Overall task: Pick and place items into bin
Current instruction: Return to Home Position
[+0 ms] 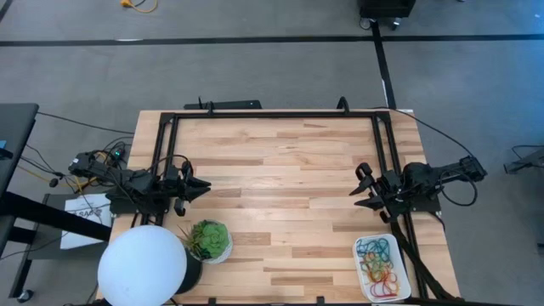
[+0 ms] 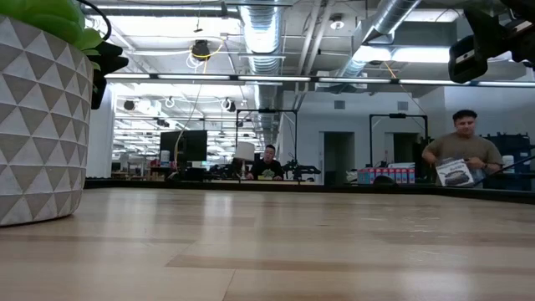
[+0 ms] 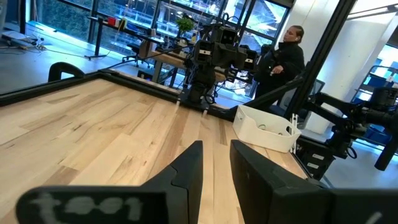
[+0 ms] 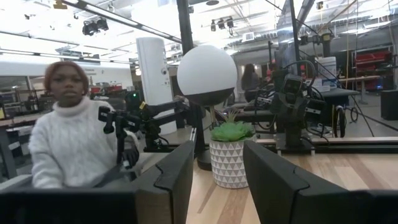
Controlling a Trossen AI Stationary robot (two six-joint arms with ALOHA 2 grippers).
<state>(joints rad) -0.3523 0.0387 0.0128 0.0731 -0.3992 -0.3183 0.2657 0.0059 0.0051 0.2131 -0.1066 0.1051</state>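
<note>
The bin (image 1: pixel 360 274) is a small white tray near the table's near right corner, and it also shows in the left wrist view (image 3: pixel 264 133). Several rubber-band loops (image 1: pixel 379 260) in teal, red, yellow and green lie heaped inside it. My left gripper (image 1: pixel 202 187) (image 3: pixel 215 167) hovers open above the table's left side, pointing right. My right gripper (image 1: pixel 363 187) (image 4: pixel 214 177) hovers open above the right side, pointing left, just beyond the bin's far end. Neither gripper touches anything.
A green potted plant (image 1: pixel 210 240) (image 2: pixel 38 117) and a large white ball lamp (image 1: pixel 142 265) (image 4: pixel 207 73) stand at the near left. A black frame rail (image 1: pixel 272 115) runs along the far edge and both sides. Bare wood lies between the arms. People (image 4: pixel 68 149) stand beyond the table.
</note>
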